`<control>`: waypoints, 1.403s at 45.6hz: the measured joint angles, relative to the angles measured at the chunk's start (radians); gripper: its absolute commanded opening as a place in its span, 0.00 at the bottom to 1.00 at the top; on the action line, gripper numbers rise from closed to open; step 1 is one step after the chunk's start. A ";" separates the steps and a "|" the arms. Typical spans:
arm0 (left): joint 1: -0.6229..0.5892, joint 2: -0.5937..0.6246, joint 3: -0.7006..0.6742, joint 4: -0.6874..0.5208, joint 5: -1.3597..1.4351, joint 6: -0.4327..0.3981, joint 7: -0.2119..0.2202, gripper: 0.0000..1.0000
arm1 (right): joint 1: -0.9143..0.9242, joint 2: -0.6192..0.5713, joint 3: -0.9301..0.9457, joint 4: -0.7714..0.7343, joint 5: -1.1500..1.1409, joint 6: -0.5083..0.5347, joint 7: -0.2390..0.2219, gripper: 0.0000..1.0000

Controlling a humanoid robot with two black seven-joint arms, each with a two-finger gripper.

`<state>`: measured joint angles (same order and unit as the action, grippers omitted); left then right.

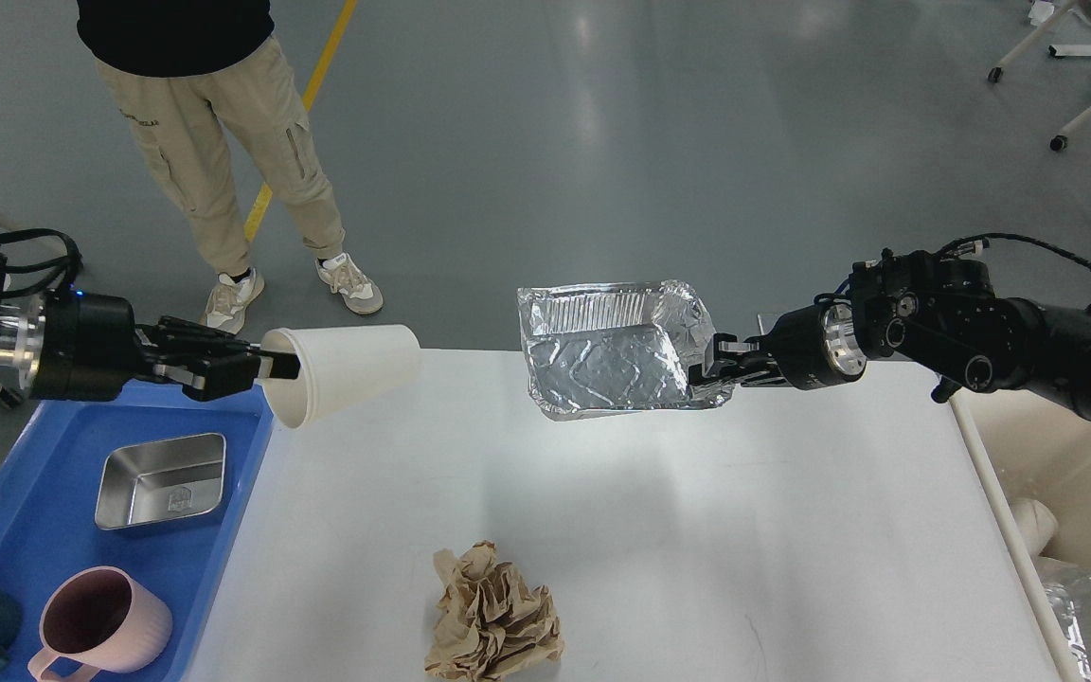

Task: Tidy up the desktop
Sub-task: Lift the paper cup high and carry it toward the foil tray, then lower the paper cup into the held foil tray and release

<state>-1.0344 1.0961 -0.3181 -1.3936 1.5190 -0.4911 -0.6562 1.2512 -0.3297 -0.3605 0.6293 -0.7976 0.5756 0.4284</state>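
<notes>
Left claw [271, 367] gripping paper cup [348, 369], right claw [711, 365] gripping foil tray [607, 355], above desktop [650, 530]

Grey workshop floor, glossy under overhead light

A yellow floor line [304, 104] runs diagonally beside a standing person [214, 142] in beige trousers; white wheeled chair legs [1081, 66] occupy the far right corner.

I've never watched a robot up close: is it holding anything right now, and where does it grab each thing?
Yes. The left gripper pinches the white paper cup by its rim; the right gripper clamps the crumpled foil tray by its right edge.
</notes>
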 measured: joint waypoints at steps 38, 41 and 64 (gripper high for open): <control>-0.331 -0.447 -0.052 0.340 0.202 -0.225 0.049 0.04 | 0.067 -0.025 0.008 0.084 0.000 0.000 0.000 0.00; -0.358 -0.491 -0.013 0.368 0.217 -0.225 0.049 0.04 | 0.074 -0.032 0.009 0.094 0.000 -0.001 0.000 0.00; -0.493 -0.802 0.190 0.565 0.236 -0.203 0.050 0.06 | 0.099 -0.062 0.011 0.161 0.000 -0.018 -0.006 0.00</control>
<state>-1.5272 0.2936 -0.1280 -0.8290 1.7554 -0.6937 -0.6059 1.3499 -0.3913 -0.3500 0.7899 -0.7977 0.5572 0.4222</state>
